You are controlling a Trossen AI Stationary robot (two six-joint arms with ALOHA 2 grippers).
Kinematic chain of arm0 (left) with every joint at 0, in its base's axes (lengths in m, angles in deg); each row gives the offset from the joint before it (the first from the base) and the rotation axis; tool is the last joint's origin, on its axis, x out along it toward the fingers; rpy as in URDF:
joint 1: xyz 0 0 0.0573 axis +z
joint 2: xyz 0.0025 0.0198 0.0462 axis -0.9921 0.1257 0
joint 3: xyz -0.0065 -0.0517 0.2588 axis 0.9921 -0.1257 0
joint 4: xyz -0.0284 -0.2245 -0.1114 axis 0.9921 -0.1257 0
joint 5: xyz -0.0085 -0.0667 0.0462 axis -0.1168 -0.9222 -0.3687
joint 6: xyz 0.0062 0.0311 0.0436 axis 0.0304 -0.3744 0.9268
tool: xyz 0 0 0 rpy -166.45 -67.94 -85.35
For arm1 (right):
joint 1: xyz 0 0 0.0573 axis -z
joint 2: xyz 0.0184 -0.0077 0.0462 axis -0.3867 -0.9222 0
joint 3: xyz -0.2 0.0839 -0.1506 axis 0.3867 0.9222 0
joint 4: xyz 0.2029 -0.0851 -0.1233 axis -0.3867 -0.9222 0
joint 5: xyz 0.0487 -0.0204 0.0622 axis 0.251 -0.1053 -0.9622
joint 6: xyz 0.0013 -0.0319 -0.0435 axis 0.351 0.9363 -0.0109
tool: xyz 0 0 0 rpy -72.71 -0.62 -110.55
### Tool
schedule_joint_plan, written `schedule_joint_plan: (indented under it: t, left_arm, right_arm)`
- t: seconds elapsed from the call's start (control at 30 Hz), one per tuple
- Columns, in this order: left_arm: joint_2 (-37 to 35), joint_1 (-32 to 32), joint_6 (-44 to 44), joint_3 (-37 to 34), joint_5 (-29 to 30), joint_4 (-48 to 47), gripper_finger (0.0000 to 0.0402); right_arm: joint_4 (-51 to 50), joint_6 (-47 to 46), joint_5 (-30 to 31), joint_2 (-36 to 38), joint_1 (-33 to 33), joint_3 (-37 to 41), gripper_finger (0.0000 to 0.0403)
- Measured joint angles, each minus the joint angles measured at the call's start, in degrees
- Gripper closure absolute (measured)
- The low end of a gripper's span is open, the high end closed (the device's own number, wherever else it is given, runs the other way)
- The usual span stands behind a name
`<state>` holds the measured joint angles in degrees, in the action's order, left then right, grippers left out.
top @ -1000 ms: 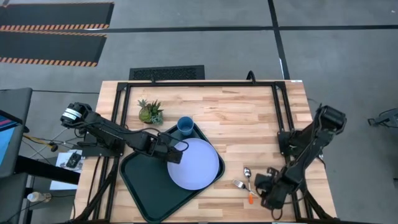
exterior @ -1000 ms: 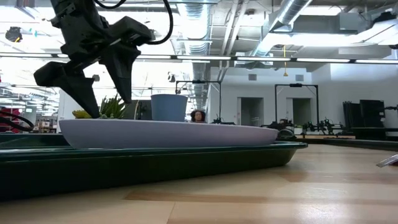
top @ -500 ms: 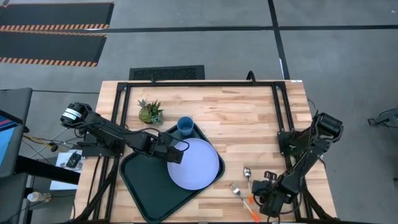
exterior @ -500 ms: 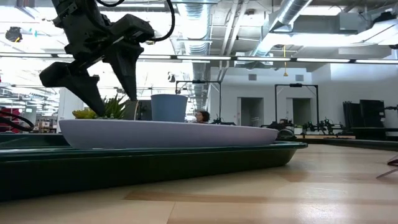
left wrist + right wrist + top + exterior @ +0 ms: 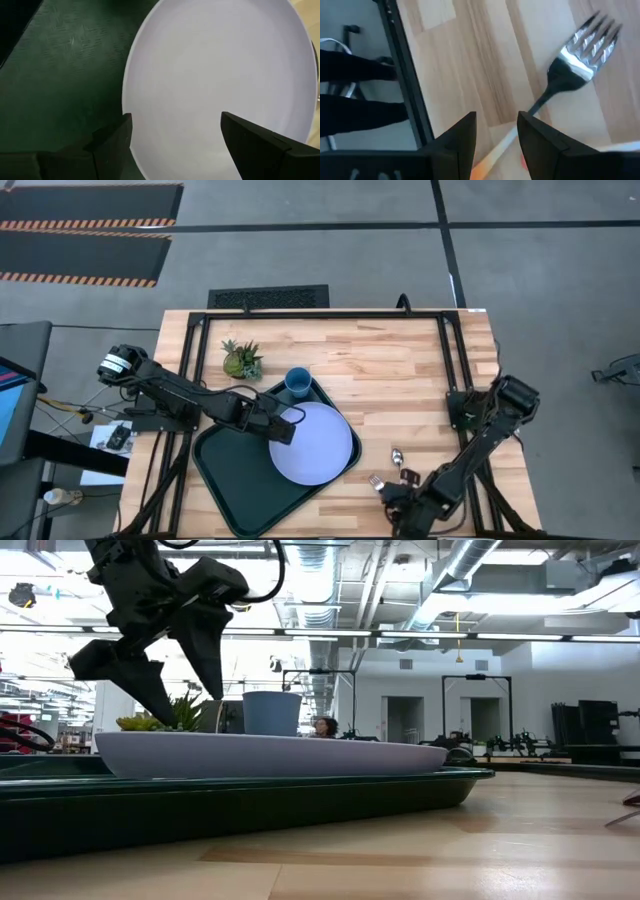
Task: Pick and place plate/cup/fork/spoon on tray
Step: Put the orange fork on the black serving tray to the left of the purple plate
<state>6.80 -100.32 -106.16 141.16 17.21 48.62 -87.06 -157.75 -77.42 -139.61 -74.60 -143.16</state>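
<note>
High view, left to right: the left tool (image 5: 283,423), fingers apart, hovers at the plate's (image 5: 315,445) ten o'clock edge, over the tray (image 5: 228,477) that also holds the cup (image 5: 297,382). Right of the plate on the bench (image 5: 400,370), the fork (image 5: 379,480) runs tines-first toward ten o'clock, the spoon (image 5: 397,455) beside it. The right tool (image 5: 398,498) straddles the fork's orange handle at four o'clock, fingers apparently narrowly apart, nearest arm to both.
</note>
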Motion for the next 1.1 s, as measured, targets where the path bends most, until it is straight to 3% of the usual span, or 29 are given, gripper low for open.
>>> schedule_joint_plan:
  t: [0.33,0.73,0.83,1.0,1.1]
  left_arm:
    - [-0.02,-0.02,3.25,0.0,-0.19,0.75,0.0113]
    - [-0.02,-0.02,4.46,-0.02,0.23,1.3,0.0113]
    - [-0.02,-0.02,4.46,-0.02,0.52,1.42,0.0113]
    - [-0.02,-0.02,4.46,-0.02,0.72,2.11,0.0113]
    - [-0.02,-0.02,4.46,-0.02,0.74,2.23,0.0113]
  right_arm:
    - [-9.28,-3.67,0.39,-4.53,1.75,-4.56,0.0235]
    - [-8.6,-7.04,0.3,-6.74,3.13,-4.72,0.024]
    - [-8.89,-7.47,-0.09,-6.75,3.63,-4.72,0.0276]
    - [-9.68,-7.46,-1.79,-6.68,4.46,-4.74,0.038]
    - [-10.11,-8.31,-2.34,-6.68,5.08,-4.77,0.0383]
